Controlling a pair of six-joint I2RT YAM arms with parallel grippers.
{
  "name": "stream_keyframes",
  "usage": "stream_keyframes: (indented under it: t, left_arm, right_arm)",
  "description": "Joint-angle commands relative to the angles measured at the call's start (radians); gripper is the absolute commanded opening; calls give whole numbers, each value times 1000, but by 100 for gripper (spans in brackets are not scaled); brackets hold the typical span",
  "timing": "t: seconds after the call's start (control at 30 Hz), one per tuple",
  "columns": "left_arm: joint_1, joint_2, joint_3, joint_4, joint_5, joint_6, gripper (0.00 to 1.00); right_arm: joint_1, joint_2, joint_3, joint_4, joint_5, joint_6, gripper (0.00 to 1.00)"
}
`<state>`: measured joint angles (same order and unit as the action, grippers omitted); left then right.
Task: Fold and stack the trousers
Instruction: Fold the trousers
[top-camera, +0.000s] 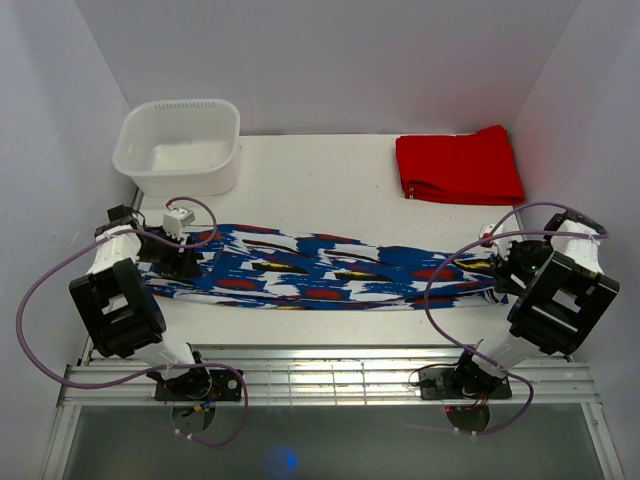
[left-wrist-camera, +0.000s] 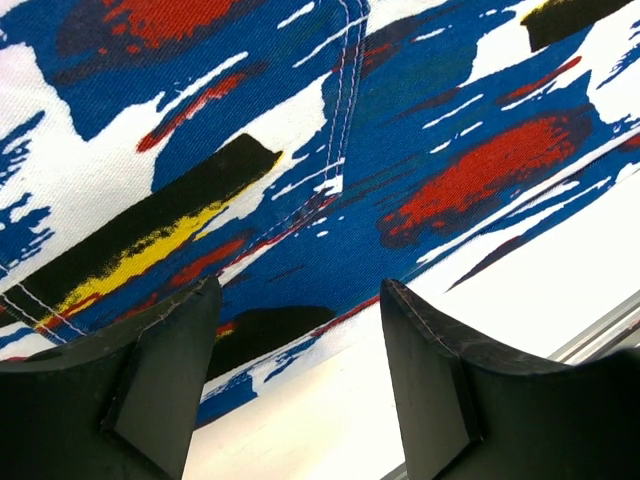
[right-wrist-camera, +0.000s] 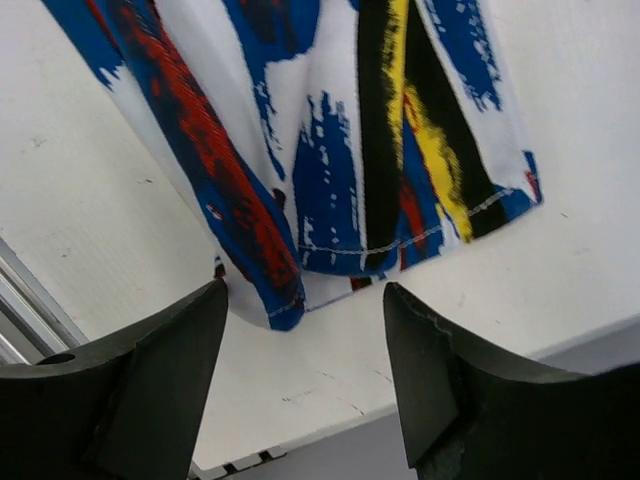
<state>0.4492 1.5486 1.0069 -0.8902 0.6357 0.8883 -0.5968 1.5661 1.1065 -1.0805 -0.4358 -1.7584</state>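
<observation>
Across the middle of the white surface (top-camera: 330, 190) lie the long soft trousers (top-camera: 320, 268) in a busy blue, white and red print with black and yellow streaks, stretched from left to right. At their left end the left gripper (left-wrist-camera: 300, 300) hangs low, spread wide, with printed cloth beneath it and nothing pinched. At the right end the right gripper (right-wrist-camera: 305, 295) is spread too, the stitched hem (right-wrist-camera: 400, 240) just ahead of it. I'd worry about a shallow bite: catch only the top layer, or miss that hem, and one side would lift alone, twisting the fold. A plain red folded garment (top-camera: 458, 165) sits at upper right, a white plastic tub (top-camera: 178, 145) at upper left.
</observation>
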Motion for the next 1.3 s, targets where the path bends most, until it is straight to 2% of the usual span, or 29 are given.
stream_keyframes:
  t: [0.0,0.03,0.13,0.27,0.4,0.43,0.5,0.53,0.57,0.77,0.87,0.9,1.03,1.07,1.1,1.2,1.27]
  left_arm:
    - [-4,8,13,-3,16,-14,76]
    - [-4,13,13,-1,12,-20,75]
    - [-3,25,2,11,4,-28,75]
    - [-4,39,-5,30,-7,-42,75]
    - [-4,47,-17,49,-22,-43,74]
    - [-4,54,-22,56,-30,-48,74]
    - [-4,64,-22,66,-48,-58,73]
    - [-4,67,-21,68,-51,-61,73]
    - [-4,76,-22,69,-53,-68,72]
    - [-4,117,-39,111,-114,-120,64]
    - [-3,175,-37,123,-174,-152,54]
    - [-3,206,-36,126,-188,-166,47]
    - [2,272,-33,139,-228,-189,36]
    - [2,278,-30,140,-226,-190,35]
    - [2,283,-27,142,-228,-192,35]
    - [2,300,-16,137,-232,-198,35]
    - [3,303,-8,129,-240,-193,38]
  right_arm:
    - [37,-9,-46,-7,40,-41,69]
    - [43,-8,-56,-6,58,-39,65]
    - [81,5,-59,-1,101,-27,61]
    - [100,28,-19,-21,137,-12,61]
    - [107,25,1,25,155,10,47]
    - [127,25,-8,49,210,22,39]
    - [141,20,-39,85,256,37,33]
    - [155,15,-45,115,273,39,15]
    - [164,9,-50,138,276,49,8]
    - [258,-93,41,318,200,200,8]
    - [270,-175,72,376,158,237,8]
    - [270,-237,53,386,154,220,8]
    - [201,-458,-237,517,149,13,8]
    - [183,-497,-398,613,157,-86,8]
    - [163,-546,-469,646,170,-139,8]
    - [77,-545,-651,732,198,-285,8]
    - [28,-520,-685,738,221,-325,57]
